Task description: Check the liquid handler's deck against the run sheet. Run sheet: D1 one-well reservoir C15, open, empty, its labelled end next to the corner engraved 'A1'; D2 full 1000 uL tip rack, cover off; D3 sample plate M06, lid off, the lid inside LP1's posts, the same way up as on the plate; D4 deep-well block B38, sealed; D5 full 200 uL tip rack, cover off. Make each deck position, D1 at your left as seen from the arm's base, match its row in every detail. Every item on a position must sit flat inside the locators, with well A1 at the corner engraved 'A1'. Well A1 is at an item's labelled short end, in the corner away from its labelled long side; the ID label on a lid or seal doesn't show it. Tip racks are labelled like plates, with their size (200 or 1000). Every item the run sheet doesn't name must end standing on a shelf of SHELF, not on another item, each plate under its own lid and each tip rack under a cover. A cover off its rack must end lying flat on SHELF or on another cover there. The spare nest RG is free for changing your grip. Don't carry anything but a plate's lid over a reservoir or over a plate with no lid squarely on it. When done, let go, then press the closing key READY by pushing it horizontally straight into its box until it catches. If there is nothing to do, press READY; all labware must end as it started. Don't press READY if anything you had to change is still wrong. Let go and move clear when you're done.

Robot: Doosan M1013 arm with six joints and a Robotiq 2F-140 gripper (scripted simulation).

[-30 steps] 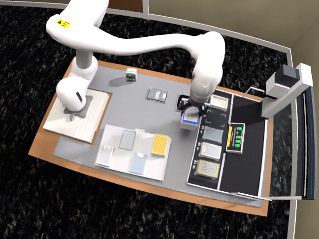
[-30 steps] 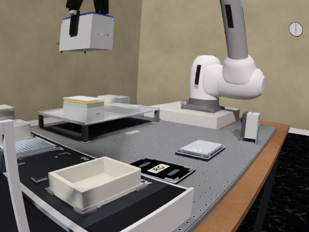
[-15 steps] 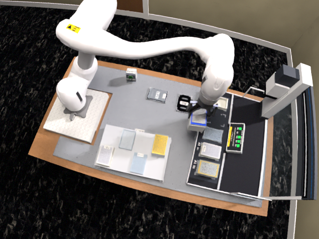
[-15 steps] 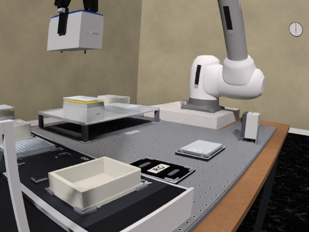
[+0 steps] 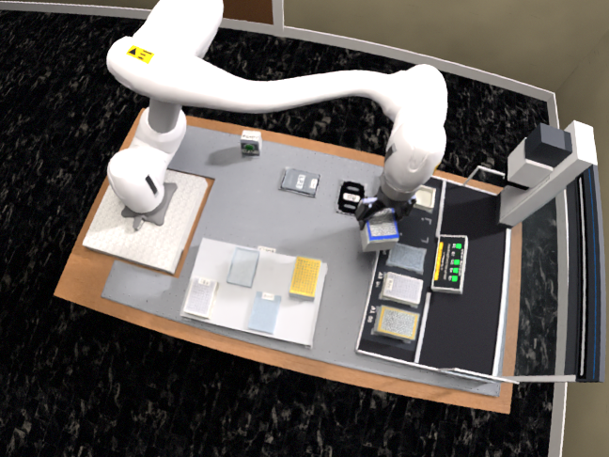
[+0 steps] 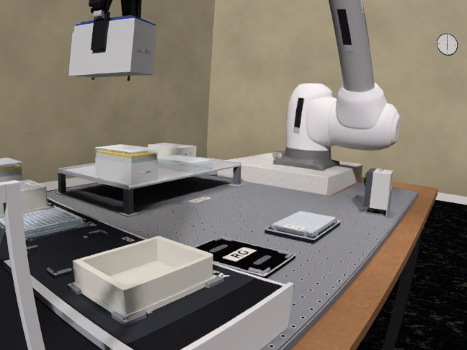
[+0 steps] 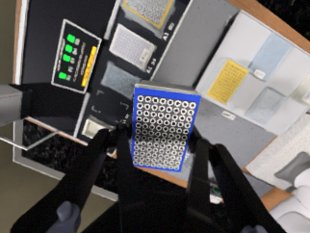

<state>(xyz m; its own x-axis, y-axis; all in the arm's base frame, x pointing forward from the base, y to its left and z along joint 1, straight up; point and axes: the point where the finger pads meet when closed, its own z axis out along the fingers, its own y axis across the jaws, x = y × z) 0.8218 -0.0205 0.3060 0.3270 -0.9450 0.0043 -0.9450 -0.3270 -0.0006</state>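
My gripper [image 5: 381,216] is shut on a white tip rack with a blue rim [image 5: 380,231] and holds it by its long sides, high above the table. It hangs level by the deck's edge near the empty position D2 [image 5: 424,228]. The rack is uncovered and its tips fill the wrist view [image 7: 164,126]. It also shows at the top of the side view [image 6: 113,47]. The open white reservoir [image 6: 143,269] sits at D1. A clear plate [image 5: 406,257] is at D3, a sealed block [image 5: 402,288] at D4 and a yellow-rimmed rack [image 5: 396,322] at D5.
A lid [image 6: 304,225] lies in the LP1 nest. The RG nest [image 6: 246,256] holds nothing. The READY key box [image 6: 379,190] stands at the table's far side. The shelf [image 5: 256,290] carries a yellow rack [image 5: 304,277], a plate [image 5: 200,294] and two clear covers. A status panel [image 5: 449,263] sits beside the deck.
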